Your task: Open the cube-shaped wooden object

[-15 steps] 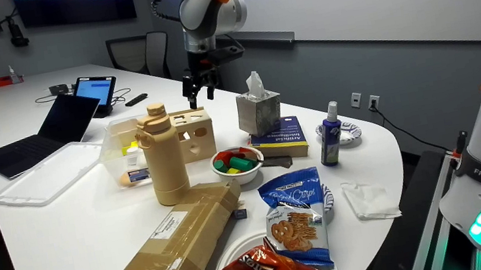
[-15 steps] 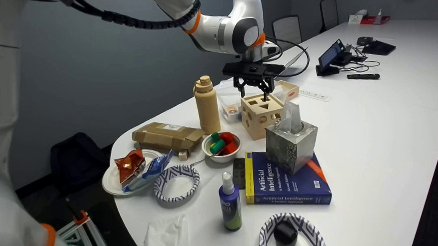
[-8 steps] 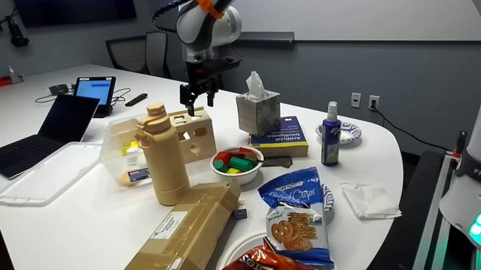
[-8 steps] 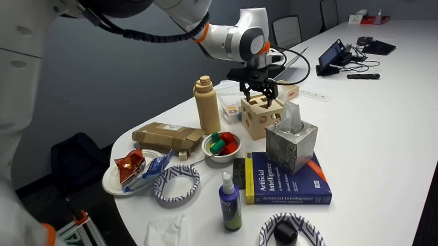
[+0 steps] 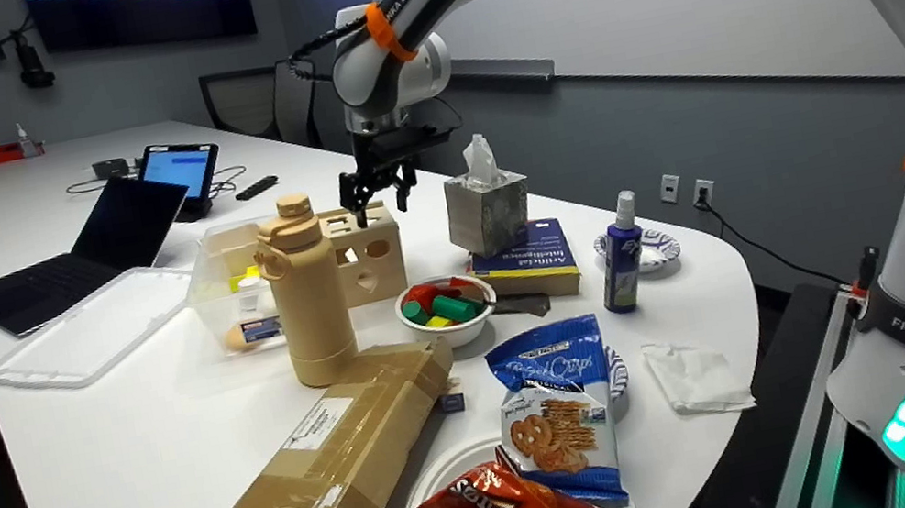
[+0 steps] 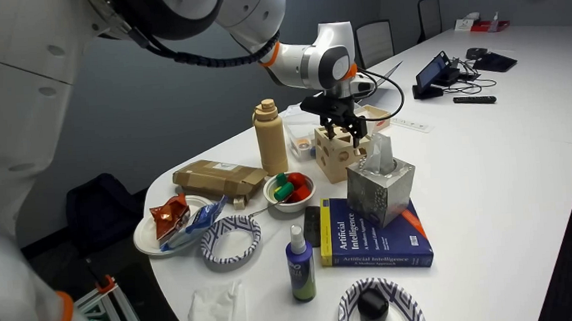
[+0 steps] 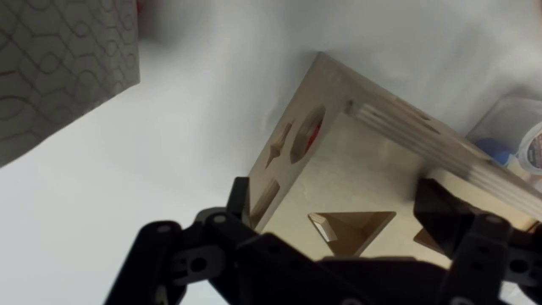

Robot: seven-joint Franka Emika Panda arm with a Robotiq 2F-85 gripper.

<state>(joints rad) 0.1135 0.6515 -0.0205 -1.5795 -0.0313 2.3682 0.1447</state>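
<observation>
The cube-shaped wooden object (image 5: 382, 277) is a pale wooden box with cut-out shapes in its sides and top. It stands upright on the table in both exterior views (image 6: 333, 163), its top panel in place. The bottle hides part of it. My gripper (image 5: 382, 210) is open and empty, pointing down at the top of the box, also in an exterior view (image 6: 344, 140). In the wrist view the gripper (image 7: 334, 188) spans the triangular hole of the box (image 7: 360, 169). One finger is beyond the side edge; the other is over the top near a raised rim. Contact cannot be told.
A tissue box (image 6: 381, 189) on a blue book (image 6: 372, 245) stands close beside the cube. A tan bottle (image 5: 313, 306), a clear plastic bin (image 5: 221, 285) and a bowl of coloured blocks (image 5: 452, 329) are also near. A spray bottle (image 6: 301, 270) stands farther off.
My gripper has moved down and a little toward the tissue box, now lower over the top of the wooden cube. It has stayed open. The cube has not visibly moved.
</observation>
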